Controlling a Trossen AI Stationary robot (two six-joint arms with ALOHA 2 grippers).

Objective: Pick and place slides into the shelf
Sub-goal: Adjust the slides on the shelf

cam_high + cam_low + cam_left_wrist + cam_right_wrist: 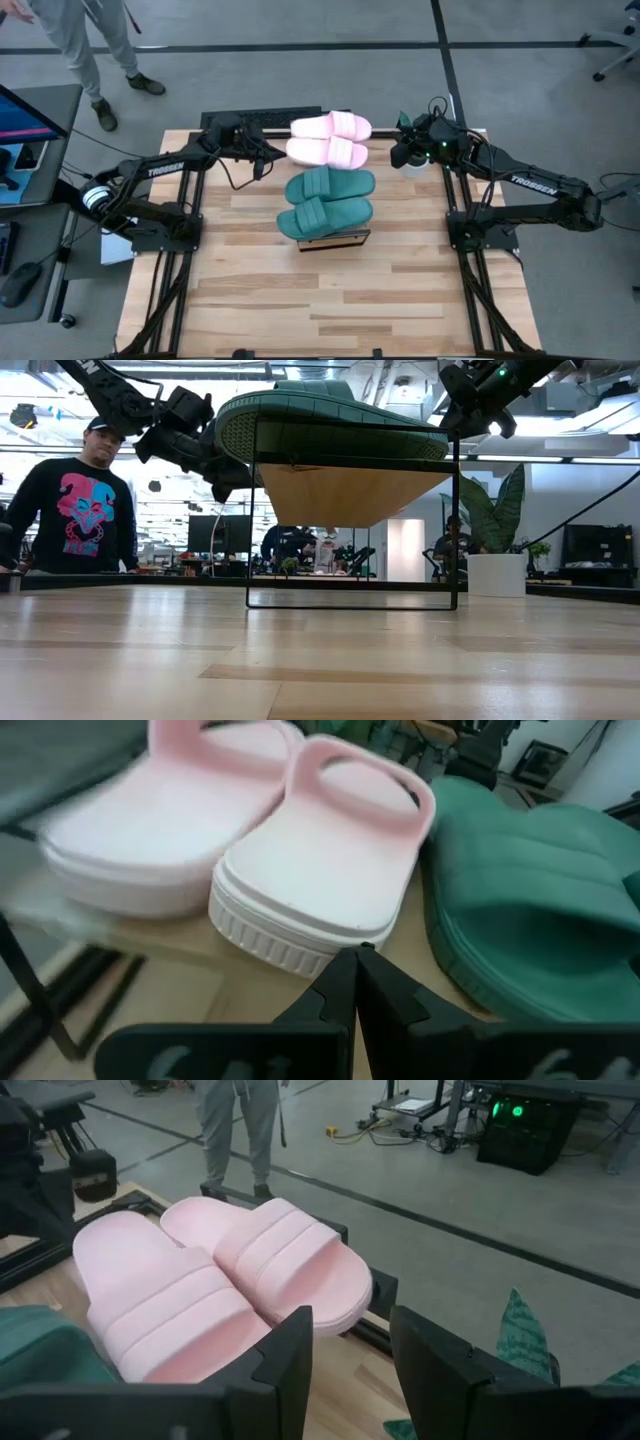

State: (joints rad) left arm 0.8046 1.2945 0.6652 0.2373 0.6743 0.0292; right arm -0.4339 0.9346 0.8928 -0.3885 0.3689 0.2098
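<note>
Pink and teal foam — all four slides sit side by side on the shelf (335,241): two pink slides (330,139) at the far end, two teal slides (326,201) at the near end. Task looks essentially done.

Left gripper (270,152) is pressed together, holding nothing, just beside the heel of the nearer pink slide. Right gripper (403,152) has its fingers spread, empty, near the toe end of the pink pair.

Risk: either arm swinging sideways on retreat could nudge a pink slide off the narrow plank — both grippers hang close and the foam looks light.

Around: a potted plant (495,545) past the right side, a monitor (25,120) at left, a person (78,510) standing behind the table (350,300).
</note>
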